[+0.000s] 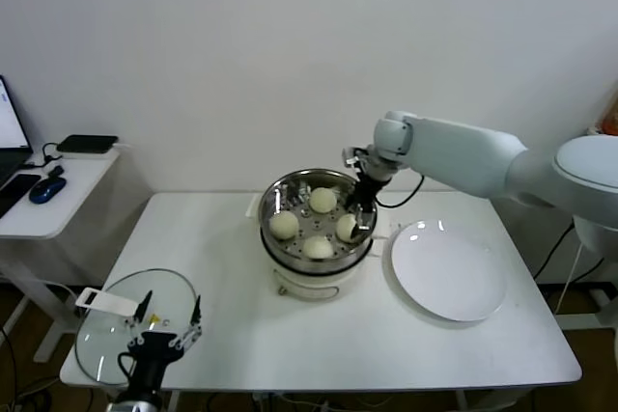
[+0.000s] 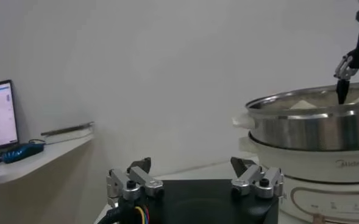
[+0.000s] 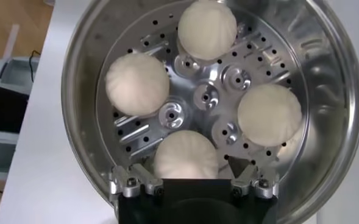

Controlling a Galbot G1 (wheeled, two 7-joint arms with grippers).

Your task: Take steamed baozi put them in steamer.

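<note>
The steamer (image 1: 273,194) is a shiny steel basket with a perforated bottom, standing at the table's middle. Several cream-white baozi lie in it, one (image 1: 283,226) on the left and one (image 1: 323,200) at the back. My right gripper (image 1: 359,211) reaches down inside the basket's right side. In the right wrist view it (image 3: 190,165) stands open, its fingers either side of a baozi (image 3: 186,152) resting on the steamer (image 3: 88,36) floor. Other baozi (image 3: 137,83) (image 3: 269,114) lie around it. My left gripper (image 1: 172,306) is parked open at the front left, holding nothing (image 2: 190,164).
A bare white plate (image 1: 447,269) lies right of the steamer. The round glass lid (image 1: 116,320) lies at the front left under my left gripper. The cream cooker base (image 1: 309,282) carries the basket. A side desk with a mouse (image 1: 46,190) stands far left.
</note>
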